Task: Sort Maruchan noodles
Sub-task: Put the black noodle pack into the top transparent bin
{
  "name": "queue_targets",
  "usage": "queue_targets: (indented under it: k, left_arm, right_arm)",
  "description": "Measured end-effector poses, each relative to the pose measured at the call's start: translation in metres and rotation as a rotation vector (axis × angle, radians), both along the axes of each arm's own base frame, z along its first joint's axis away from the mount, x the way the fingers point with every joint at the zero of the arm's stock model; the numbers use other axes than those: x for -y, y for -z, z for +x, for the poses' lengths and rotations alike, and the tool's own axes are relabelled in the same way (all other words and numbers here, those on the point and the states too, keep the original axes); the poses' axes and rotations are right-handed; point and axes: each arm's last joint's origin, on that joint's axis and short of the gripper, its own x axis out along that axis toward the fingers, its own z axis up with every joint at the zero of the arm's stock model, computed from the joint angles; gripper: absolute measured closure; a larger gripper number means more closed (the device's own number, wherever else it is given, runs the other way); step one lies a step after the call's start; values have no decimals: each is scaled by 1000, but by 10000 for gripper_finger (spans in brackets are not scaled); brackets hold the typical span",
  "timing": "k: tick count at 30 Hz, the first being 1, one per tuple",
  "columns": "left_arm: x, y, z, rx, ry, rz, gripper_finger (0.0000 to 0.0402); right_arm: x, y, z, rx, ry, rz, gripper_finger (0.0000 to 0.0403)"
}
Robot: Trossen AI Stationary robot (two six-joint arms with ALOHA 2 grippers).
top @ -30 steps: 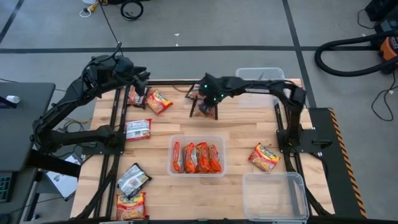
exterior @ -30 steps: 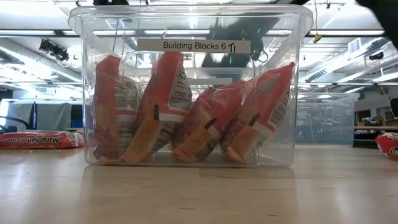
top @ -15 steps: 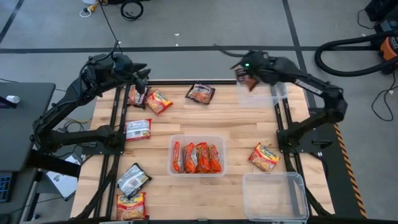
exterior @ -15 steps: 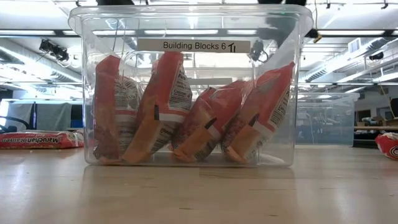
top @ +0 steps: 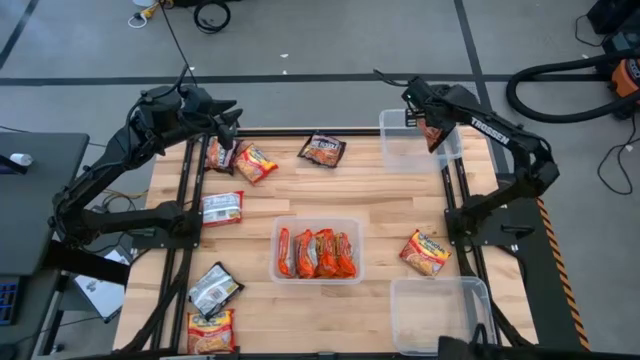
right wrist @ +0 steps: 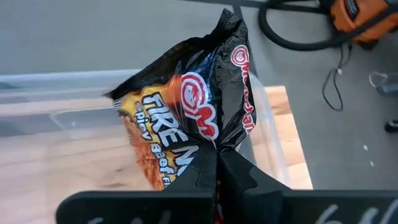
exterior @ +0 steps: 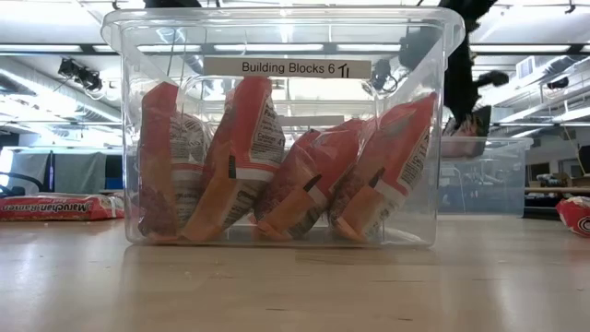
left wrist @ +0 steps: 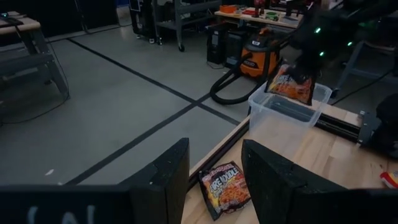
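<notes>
My right gripper [top: 430, 125] is shut on a black-and-orange noodle packet [right wrist: 186, 106] above the clear bin [top: 412, 152] at the table's far right. The left wrist view shows the packet [left wrist: 291, 84] hanging over that bin [left wrist: 273, 115]. My left gripper [top: 226, 135] is open and empty above the table's far left, over two packets [top: 218, 155] [top: 255, 162] lying flat. Another dark packet [top: 322, 149] lies flat at the far middle and also shows in the left wrist view [left wrist: 227, 190]. My right gripper pinches the packet between its two fingers at one edge [right wrist: 216, 144], where the wrapper bunches into creases. The fingers point down from above. The packet hangs below them, lifted clear, above the bin's opening [exterior: 466, 124].
A clear bin [top: 282, 225] at the table's middle holds several orange-red packets [exterior: 277, 166] standing on edge. An empty clear bin [top: 440, 312] stands near right. Loose packets lie at the right [top: 425, 252], the left [top: 222, 207] and the near left [top: 214, 290] [top: 210, 330].
My right gripper has lifted a dark packet from the table's far middle and carried it up and toward the right edge, to above the far right bin. A second dark packet stays lying at the far middle.
</notes>
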Motion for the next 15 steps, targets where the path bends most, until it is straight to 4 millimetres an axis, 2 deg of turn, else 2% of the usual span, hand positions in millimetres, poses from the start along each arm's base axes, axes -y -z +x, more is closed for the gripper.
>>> queue_targets:
  k: [6,15]
  left_arm:
    - [2,4,0,-10,35,-49,251]
    - [2,7,0,-44,45,-58,251]
  right_arm:
    - [6,29,4,-19,83,61,398]
    - [24,58,7,17,60,184,398]
